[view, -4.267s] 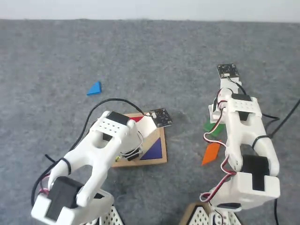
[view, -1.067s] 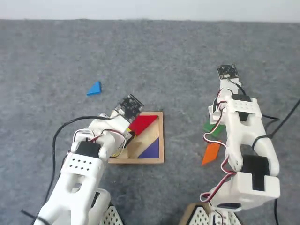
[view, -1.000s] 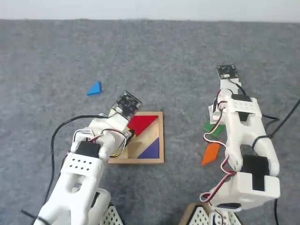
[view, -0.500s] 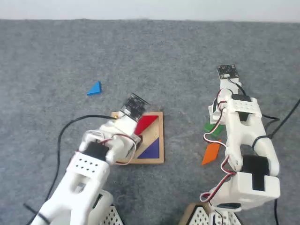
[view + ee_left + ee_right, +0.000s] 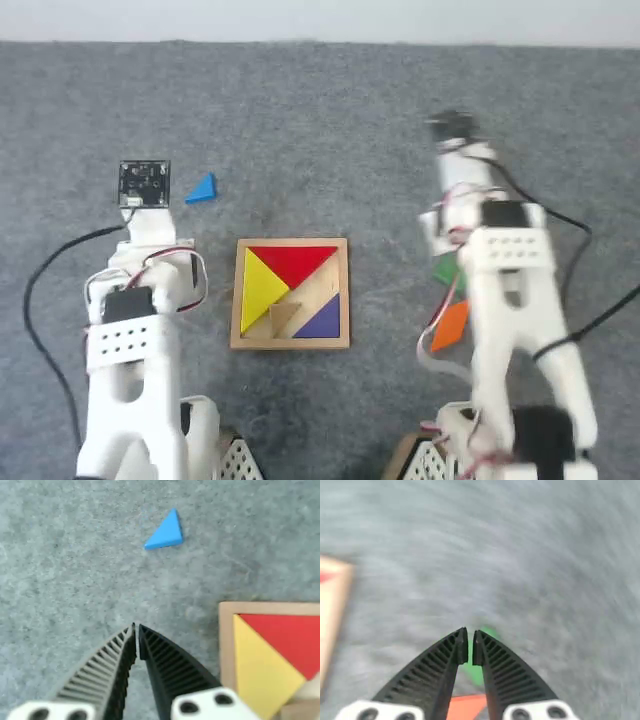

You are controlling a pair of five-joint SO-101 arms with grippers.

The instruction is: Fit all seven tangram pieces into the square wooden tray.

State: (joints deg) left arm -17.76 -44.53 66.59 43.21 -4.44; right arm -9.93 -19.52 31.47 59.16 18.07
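Since approx. half a sec ago the left arm (image 5: 125,330) has been pulled off the tray and swung out to the left. The tray's contents are thus uncovered, incl. a yellow triangle. The right arm's wrist end has been shifted farther from its base and slightly left, and is caught w/ motion blur. The left gripper (image 5: 136,627) is held over the grey table surface (image 5: 350,130), its fingers pressed together w/ nothing btwn them. The blue triangle (image 5: 203,189) is seen lying flat on the surface beyond the tips, apart from them and well outside the tray. The square wooden tray (image 5: 290,343) is placed btwn the two arms, near the table's middle. Three pieces are seated flat in it: the yellow triangle (image 5: 260,285) along the left side, a red triangle (image 5: 293,258) along the far side, and a purple triangle (image 5: 325,320) in the near right corner. Bare wood is left showing around the centre and along the right. A darker tan triangular patch (image 5: 283,318) is seen near the front edge; whether it is a piece can't be told. The right gripper (image 5: 469,631) is closed to a thin slit and is empty. It is held over the green piece (image 5: 489,633); contact can't be judged. The green piece lies on the surface right of the tray, partly hidden by the right arm (image 5: 510,290). The orange piece (image 5: 452,325) lies just nearer the base, also outside the tray.
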